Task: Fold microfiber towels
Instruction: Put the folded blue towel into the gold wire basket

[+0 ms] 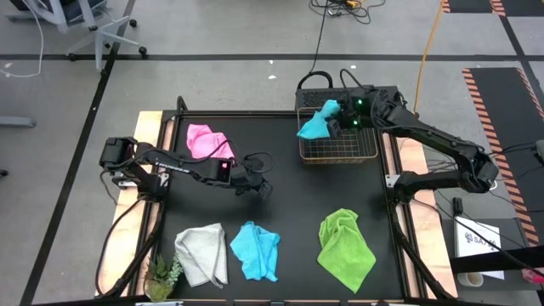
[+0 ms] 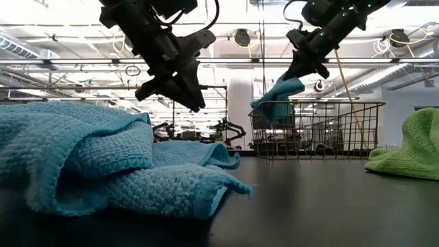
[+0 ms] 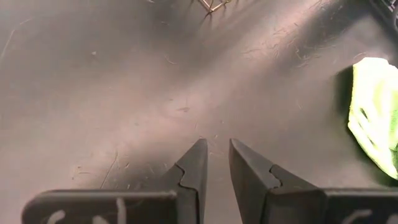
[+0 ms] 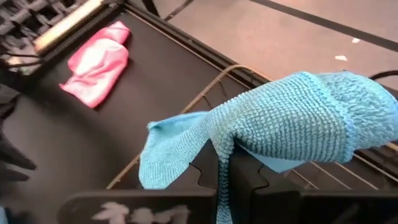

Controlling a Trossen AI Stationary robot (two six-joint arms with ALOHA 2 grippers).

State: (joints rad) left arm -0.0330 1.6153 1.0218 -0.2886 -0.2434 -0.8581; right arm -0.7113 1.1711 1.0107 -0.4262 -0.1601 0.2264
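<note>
My right gripper (image 1: pixel 334 121) is shut on a light blue towel (image 1: pixel 314 124) over the far left corner of the wire basket (image 1: pixel 340 160). In the low view this towel (image 2: pixel 278 96) hangs below that gripper (image 2: pixel 305 68). My left gripper (image 1: pixel 262 187) hovers above the bare middle of the table, its fingers (image 3: pixel 199 155) a little apart with nothing between them. A pink towel (image 1: pixel 206 140) lies crumpled at the far left. A white-grey towel (image 1: pixel 202 253), another light blue towel (image 1: pixel 255 251) and a lime green towel (image 1: pixel 346 246) lie crumpled along the near edge. My right gripper pinches a bunched part of the light blue towel (image 4: pixel 249 146) between its two fingers; the cloth drapes over the fingertips and hides the exact spot. The fingers slant downward from the table's right. The towel hangs slack below them, one corner (image 4: pixel 152 168) drooping by the basket's rim.
A small green plant (image 1: pixel 163 276) stands at the near left corner. The wire basket (image 2: pixel 322 130) stands at the far right of the black table top. Cables run on the floor beyond the table.
</note>
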